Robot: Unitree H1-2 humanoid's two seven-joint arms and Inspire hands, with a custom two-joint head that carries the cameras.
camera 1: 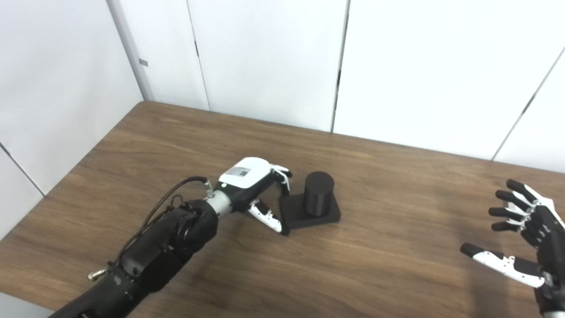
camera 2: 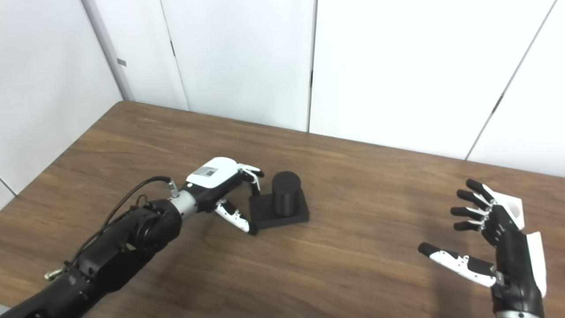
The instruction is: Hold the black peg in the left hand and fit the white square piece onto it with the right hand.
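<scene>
White wall panels (camera 1: 265, 57) with thin dark seams close off the far side of the scene, and below them a brown wood-grain table (camera 1: 397, 247) fills most of both views.

Reaching in from the lower left, the black left arm (camera 1: 150, 251) runs diagonally across the table, a cable looping along it near the wrist. Its left hand (camera 1: 260, 190), white on the back, sits at the left side of the black peg (camera 1: 318, 193). The fingers (camera 2: 254, 174) curl down at the far left corner of the peg's base and the thumb (camera 2: 236, 218) reaches its near left corner, so the hand brackets that edge; whether it truly grips the base cannot be told. The peg is an upright black cylinder on a flat square black base, standing on the table near the middle, just right of this hand.

Well apart, at the right edge, the right hand (camera 2: 490, 238) is held palm inward with fingers spread and thumb out, grasping nothing. Just behind it, partly hidden, the white square piece (camera 2: 514, 207) shows in the right eye view, with a round hole in it.
</scene>
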